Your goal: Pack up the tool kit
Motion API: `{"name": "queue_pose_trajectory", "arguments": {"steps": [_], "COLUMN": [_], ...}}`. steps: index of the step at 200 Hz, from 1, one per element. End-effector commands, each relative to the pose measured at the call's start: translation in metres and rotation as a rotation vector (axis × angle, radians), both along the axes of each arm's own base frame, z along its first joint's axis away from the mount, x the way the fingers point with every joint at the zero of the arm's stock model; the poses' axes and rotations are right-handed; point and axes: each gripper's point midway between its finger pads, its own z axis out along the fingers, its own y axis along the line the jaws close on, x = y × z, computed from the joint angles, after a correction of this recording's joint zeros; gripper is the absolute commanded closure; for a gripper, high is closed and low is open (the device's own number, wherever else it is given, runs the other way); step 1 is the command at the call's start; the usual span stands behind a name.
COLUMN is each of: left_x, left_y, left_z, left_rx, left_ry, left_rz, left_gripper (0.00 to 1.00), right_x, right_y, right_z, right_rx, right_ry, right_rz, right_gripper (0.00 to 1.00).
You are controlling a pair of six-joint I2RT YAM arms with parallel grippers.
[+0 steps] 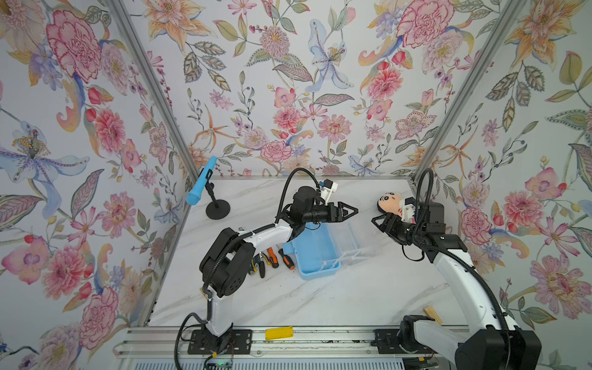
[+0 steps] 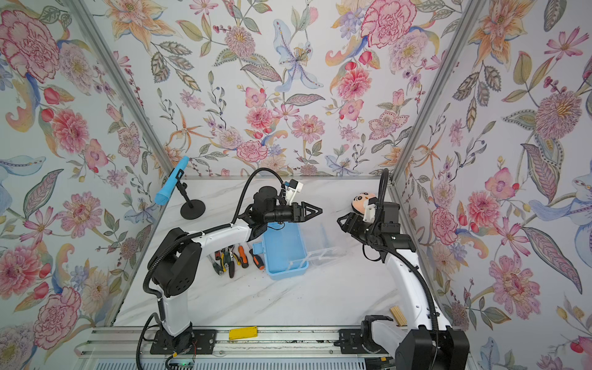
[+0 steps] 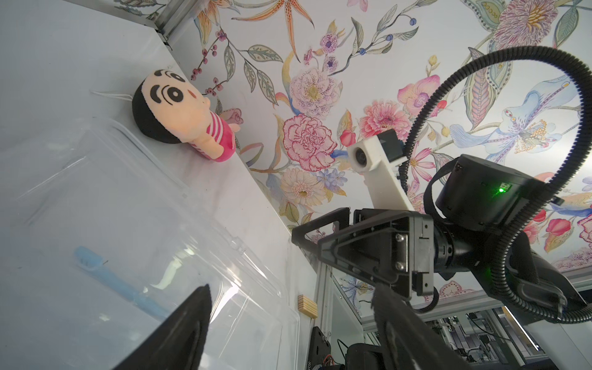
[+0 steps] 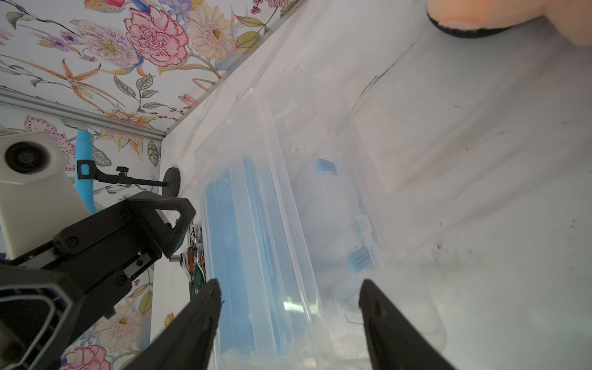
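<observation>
loose tools (image 1: 273,259): screwdrivers among them, on table (image 1: 320,301), just left of box, outside it
tool kit box (image 1: 320,274): mid-table, open; clear lid (image 1: 350,238) folded out to its right
left gripper (image 1: 351,210): above box's far end, jaws spread, empty
right gripper (image 1: 376,221): right of lid, jaws spread, empty
doll (image 1: 389,201): far right
microphone (image 1: 201,182): far left

Tools (image 1: 272,259) lie L of box (image 1: 315,253), doll (image 1: 389,201) behind-R, mic (image 1: 201,184) behind-L.

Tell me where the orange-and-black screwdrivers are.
In both top views the orange-and-black screwdrivers lie on the table just left of the open light-blue plastic box.
</observation>
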Motion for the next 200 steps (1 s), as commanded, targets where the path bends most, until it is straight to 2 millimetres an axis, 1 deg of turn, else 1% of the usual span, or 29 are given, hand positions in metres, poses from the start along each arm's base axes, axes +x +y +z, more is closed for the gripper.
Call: {"name": "queue_pose_trajectory", "arguments": {"steps": [1, 6, 30, 46, 58, 62, 64, 70, 80, 93, 114, 119, 121, 123, 124, 128, 130, 174, 194, 200], "left_x": [0.006, 0.007, 0.014, 0.018, 0.015, 0.015, 0.013, 0.01, 0.006, 0.001, -0.013, -0.016, -0.018, -0.019, -0.021, -0.024, -0.025, -0.062, -0.075, -0.079], "left_y": [0.02, 0.027, 0.067, 0.102, 0.128, 0.136, 0.142, 0.154, 0.175, 0.203, 0.247, 0.257, 0.261, 0.264, 0.267, 0.274, 0.278, 0.351, 0.381, 0.389], "left_z": [0.024, 0.024, 0.003, -0.016, -0.025, -0.033, -0.026, -0.028, -0.037, -0.049, -0.066, -0.067, -0.071, -0.07, -0.073, -0.075, -0.077, -0.1, -0.11, -0.113], "left_rx": [0.004, 0.017, 0.175, 0.345, 0.453, 0.49, 0.491, 0.521, 0.572, 0.648, 0.786, 0.804, 0.818, 0.82, 0.83, 0.842, 0.848, 0.932, 0.946, 0.944], "left_ry": [-0.072, -0.081, -0.113, -0.144, -0.162, -0.157, -0.168, -0.171, -0.159, -0.141, -0.114, -0.11, -0.103, -0.1, -0.093, -0.082, -0.075, 0.039, 0.098, 0.117], "left_rz": [0.048, 0.068, 0.21, 0.333, 0.404, 0.424, 0.439, 0.468, 0.516, 0.588, 0.71, 0.738, 0.746, 0.759, 0.763, 0.785, 0.797, 0.999, 1.092, 1.12], "left_gripper": [0.18, 0.18, 0.18, 0.17, 0.16, 0.16, 0.16, 0.15, 0.15, 0.15, 0.15, 0.15, 0.15, 0.16, 0.16, 0.17, 0.17, 0.21, 0.22, 0.21], "right_x": [-0.001, -0.001, 0.0, -0.001, -0.001, 0.0, 0.0, 0.0, 0.002, 0.006, 0.011, 0.012, 0.013, 0.013, 0.013, 0.015, 0.011, 0.0, -0.002, -0.002], "right_y": [0.007, 0.01, 0.035, 0.061, 0.082, 0.089, 0.092, 0.102, 0.118, 0.132, 0.152, 0.157, 0.158, 0.159, 0.16, 0.161, 0.17, 0.221, 0.24, 0.244], "right_z": [0.012, 0.014, 0.021, 0.023, 0.024, 0.025, 0.024, 0.024, 0.023, 0.02, 0.02, 0.021, 0.021, 0.021, 0.021, 0.021, 0.021, 0.016, 0.011, 0.01], "right_rx": [-0.042, -0.059, -0.166, -0.238, -0.283, -0.296, -0.304, -0.323, -0.358, -0.395, -0.424, -0.427, -0.429, -0.43, -0.431, -0.433, -0.433, -0.492, -0.485, -0.479], "right_ry": [-0.021, -0.026, -0.048, -0.065, -0.084, -0.09, -0.091, -0.097, -0.111, -0.124, -0.149, -0.158, -0.16, -0.162, -0.162, -0.165, -0.172, -0.222, -0.224, -0.22], "right_rz": [0.016, 0.024, 0.094, 0.154, 0.202, 0.216, 0.225, 0.248, 0.282, 0.303, 0.333, 0.344, 0.345, 0.349, 0.349, 0.351, 0.375, 0.509, 0.553, 0.562], "right_gripper": [0.32, 0.33, 0.33, 0.34, 0.34, 0.34, 0.34, 0.34, 0.34, 0.35, 0.39, 0.4, 0.4, 0.4, 0.4, 0.41, 0.42, 0.45, 0.46, 0.46]}}
